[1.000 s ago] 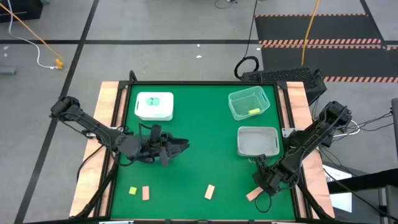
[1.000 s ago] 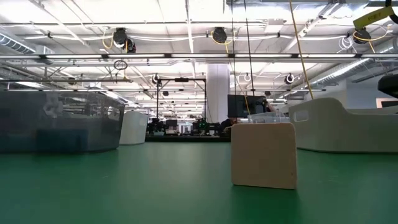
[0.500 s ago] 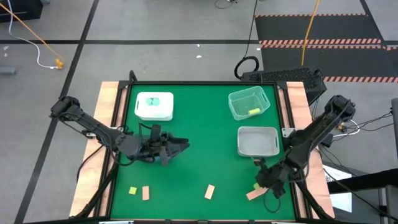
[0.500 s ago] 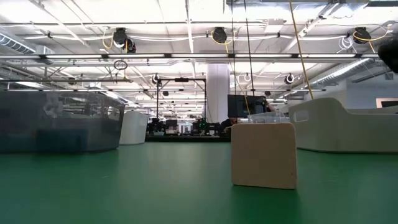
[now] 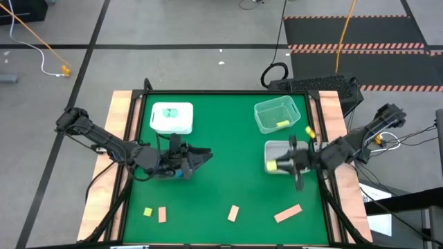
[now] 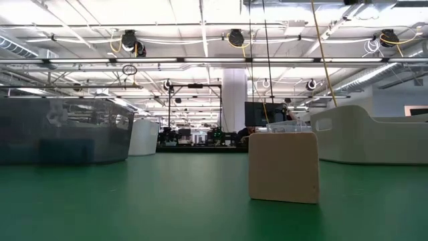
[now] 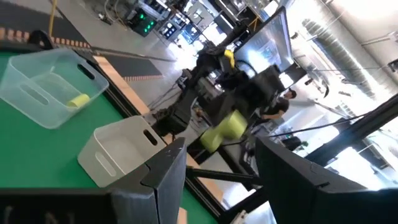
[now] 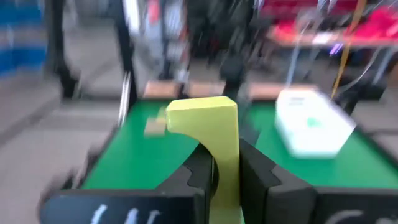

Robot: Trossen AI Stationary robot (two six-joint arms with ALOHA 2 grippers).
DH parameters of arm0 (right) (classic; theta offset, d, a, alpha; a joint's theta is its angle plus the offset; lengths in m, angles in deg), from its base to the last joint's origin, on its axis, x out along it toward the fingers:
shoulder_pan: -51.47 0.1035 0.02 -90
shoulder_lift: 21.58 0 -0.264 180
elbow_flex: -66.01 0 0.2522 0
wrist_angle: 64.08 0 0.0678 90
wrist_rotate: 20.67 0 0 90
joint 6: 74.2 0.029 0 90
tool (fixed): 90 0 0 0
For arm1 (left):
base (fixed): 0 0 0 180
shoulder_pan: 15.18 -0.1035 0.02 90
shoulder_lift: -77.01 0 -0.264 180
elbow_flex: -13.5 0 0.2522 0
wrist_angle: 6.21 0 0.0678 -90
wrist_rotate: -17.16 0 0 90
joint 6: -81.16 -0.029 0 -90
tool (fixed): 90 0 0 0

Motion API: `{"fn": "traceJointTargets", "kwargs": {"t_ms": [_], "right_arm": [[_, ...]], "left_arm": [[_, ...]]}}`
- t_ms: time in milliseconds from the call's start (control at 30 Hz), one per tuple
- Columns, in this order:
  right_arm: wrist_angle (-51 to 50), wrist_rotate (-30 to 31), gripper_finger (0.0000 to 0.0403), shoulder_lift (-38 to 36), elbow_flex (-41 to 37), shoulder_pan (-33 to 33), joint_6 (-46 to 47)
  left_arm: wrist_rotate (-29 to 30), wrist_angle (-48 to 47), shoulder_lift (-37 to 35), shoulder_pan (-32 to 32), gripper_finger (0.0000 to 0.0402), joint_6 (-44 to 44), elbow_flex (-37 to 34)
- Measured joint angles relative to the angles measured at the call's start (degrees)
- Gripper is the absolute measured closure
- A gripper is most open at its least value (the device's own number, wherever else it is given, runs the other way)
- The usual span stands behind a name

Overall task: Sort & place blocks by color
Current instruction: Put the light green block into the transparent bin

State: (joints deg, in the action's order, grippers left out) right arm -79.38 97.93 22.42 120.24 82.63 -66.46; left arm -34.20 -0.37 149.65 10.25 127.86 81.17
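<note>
We see the green table (image 5: 221, 152) from above, with both arms over it. At the far left stands a white tray (image 5: 172, 118) with teal blocks (image 5: 172, 112) inside. At the far right stands a clear tray (image 5: 277, 115), and a yellow-green block (image 5: 282, 124) lies in it. Just nearer than the clear tray is a grey tray (image 5: 286, 158).

The right gripper (image 5: 278, 165) is above the left part of the grey tray. Its jaws are clamped on a yellow-green bar (image 8: 214, 149), which points to the left of the table.

The left gripper (image 5: 201, 156) hangs over the middle left of the table. Its jaws are apart, and a blue block (image 5: 181, 173) shows at the near side of that gripper; we cannot tell if it is held.

Along the near edge lie four blocks, well apart from the trays: a small yellow-green cube (image 5: 147, 211), just beside it a tan block (image 5: 162, 214), another tan block (image 5: 233, 213) in the middle, and a tan bar (image 5: 288, 214) at the right. In the low view one tan block stands close to the camera.
</note>
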Motion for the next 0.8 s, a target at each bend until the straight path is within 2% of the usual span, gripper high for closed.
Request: {"fn": "traceJointTargets", "kwargs": {"t_ms": [167,233,333,567,800], "right_arm": [[13.26,-1.48,0.0369,-0.09,0.0,-5.76,-1.38],[16.74,-3.63,0.037,0.8,0.0,-7.7,-1.4],[20.66,-3.53,0.0368,1.94,0.0,-10.49,-0.71],[19.05,12.52,0.0364,2.21,0.0,-18.14,6.12],[14.29,19.35,0.0365,4.73,0.0,-27.44,1.91]], "left_arm": [[0.02,0.41,0.02,-0.39,0.0211,-6.24,0.0],[0.01,0.73,0.09,-0.36,0.0211,-10.37,0.0],[0.0,2.08,0.13,-0.32,0.0211,-18.28,-0.02],[-0.01,9.76,0.13,-0.32,0.0211,-34.21,-0.04],[-0.03,16.16,0.13,0.52,0.0211,-43.81,-0.04]]}}
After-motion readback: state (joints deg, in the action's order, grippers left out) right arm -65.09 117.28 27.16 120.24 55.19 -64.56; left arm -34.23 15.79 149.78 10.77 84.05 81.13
